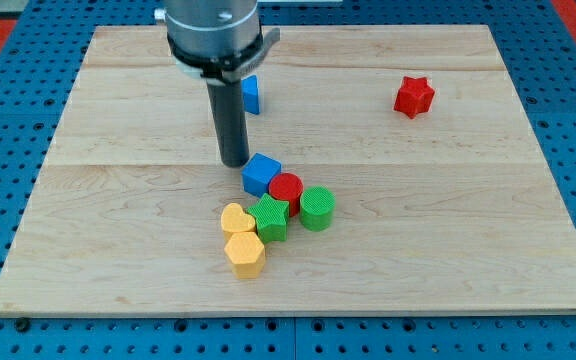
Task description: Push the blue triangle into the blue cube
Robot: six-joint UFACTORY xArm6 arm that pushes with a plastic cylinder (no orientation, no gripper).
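The blue triangle [251, 95] lies near the view's top, partly hidden behind my rod. The blue cube [261, 173] sits at the board's middle, touching a red cylinder [286, 189] on its right. My tip [234, 162] rests on the board just left of and slightly above the blue cube, close to it, and below the blue triangle.
A green star [270, 217], a green cylinder [317, 208], a yellow heart [236, 219] and a yellow hexagon [245, 253] cluster below the blue cube. A red star [414, 96] sits alone at the view's upper right. The wooden board [118, 200] has blue pegboard around it.
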